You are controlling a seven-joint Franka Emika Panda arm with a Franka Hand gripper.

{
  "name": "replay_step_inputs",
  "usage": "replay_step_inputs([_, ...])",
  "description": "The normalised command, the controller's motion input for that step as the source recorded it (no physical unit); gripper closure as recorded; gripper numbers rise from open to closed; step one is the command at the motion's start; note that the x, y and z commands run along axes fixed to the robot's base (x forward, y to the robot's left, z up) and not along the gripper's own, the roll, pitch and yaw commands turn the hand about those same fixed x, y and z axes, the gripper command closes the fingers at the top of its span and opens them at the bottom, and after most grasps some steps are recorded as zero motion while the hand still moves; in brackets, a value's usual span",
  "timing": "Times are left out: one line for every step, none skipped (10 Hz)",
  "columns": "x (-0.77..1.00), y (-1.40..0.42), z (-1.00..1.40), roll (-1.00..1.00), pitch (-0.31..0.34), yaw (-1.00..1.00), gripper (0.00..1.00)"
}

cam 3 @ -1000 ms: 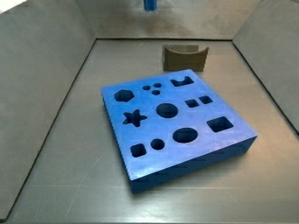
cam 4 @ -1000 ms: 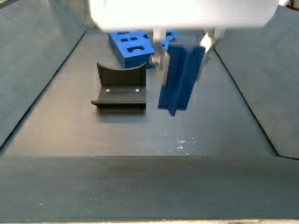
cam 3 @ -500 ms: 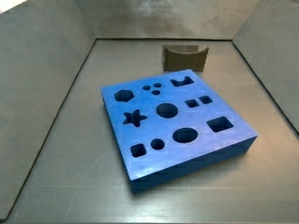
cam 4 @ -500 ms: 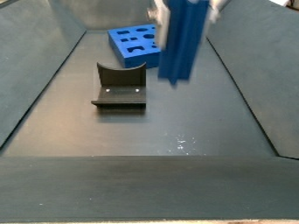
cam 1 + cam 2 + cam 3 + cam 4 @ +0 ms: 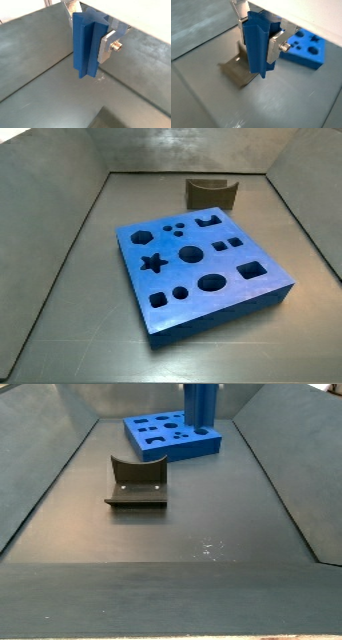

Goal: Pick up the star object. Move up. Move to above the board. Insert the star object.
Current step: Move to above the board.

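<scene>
The star object [image 5: 83, 50], a tall slim blue peg with a star-shaped section, hangs upright between the silver fingers [image 5: 107, 44] of my gripper [image 5: 88, 47], which is shut on it. In a wrist view the gripper [image 5: 258, 50] holds the peg [image 5: 256, 57] high over the fixture [image 5: 236, 74], with the board [image 5: 304, 60] off to one side. In a side view only the peg [image 5: 201, 406] shows, at the top edge, in front of the board [image 5: 174, 452]. The board [image 5: 214, 318] is a thick blue block with a star hole [image 5: 152, 261]; the gripper is out of that view.
The dark olive-brown fixture [image 5: 211, 193] stands on the floor behind the board, apart from it, and shows nearer the camera in a side view as the fixture [image 5: 136, 484]. Sloping grey walls [image 5: 60, 218] close in the work floor on all sides.
The gripper has risen with the star object: the peg's lower end was already high over the floor and is now higher still. The board and fixture have not moved.
</scene>
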Motion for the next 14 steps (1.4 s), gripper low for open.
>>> replay_step_inputs([-0.05, -1.0, 0.25, 0.0, 0.043, -0.08, 1.0])
replay_step_inputs([-0.05, -1.0, 0.25, 0.01, 0.026, -0.04, 1.0])
replay_step_inputs([-0.05, -1.0, 0.25, 0.0, 0.021, -0.02, 1.0])
replay_step_inputs([-0.05, -1.0, 0.25, 0.0, 0.014, -0.01, 1.0])
replay_step_inputs([-0.05, -1.0, 0.25, 0.0, 0.012, 0.0, 1.0])
replay_step_inputs([-0.05, -1.0, 0.26, -0.01, 0.015, 0.0, 1.0])
replay_step_inputs([-0.05, -1.0, 0.26, -0.01, 0.02, 0.0, 1.0])
replay_step_inputs([-0.04, -1.0, 0.27, 0.0, 0.035, 0.01, 1.0])
replay_step_inputs([-0.04, -1.0, 0.27, -0.01, 0.047, 0.0, 1.0])
replay_step_inputs([-0.04, -1.0, 0.28, 0.01, 0.053, 0.01, 1.0])
replay_step_inputs([-0.04, -1.0, 0.29, 0.0, 0.054, 0.01, 1.0])
replay_step_inputs([-0.02, -1.0, 0.3, 0.0, 0.065, 0.01, 1.0])
replay_step_inputs([0.0, -0.94, 0.28, 0.0, 0.077, 0.01, 1.0])
replay_step_inputs([0.03, -0.57, 0.17, 0.02, 0.098, 0.0, 1.0])
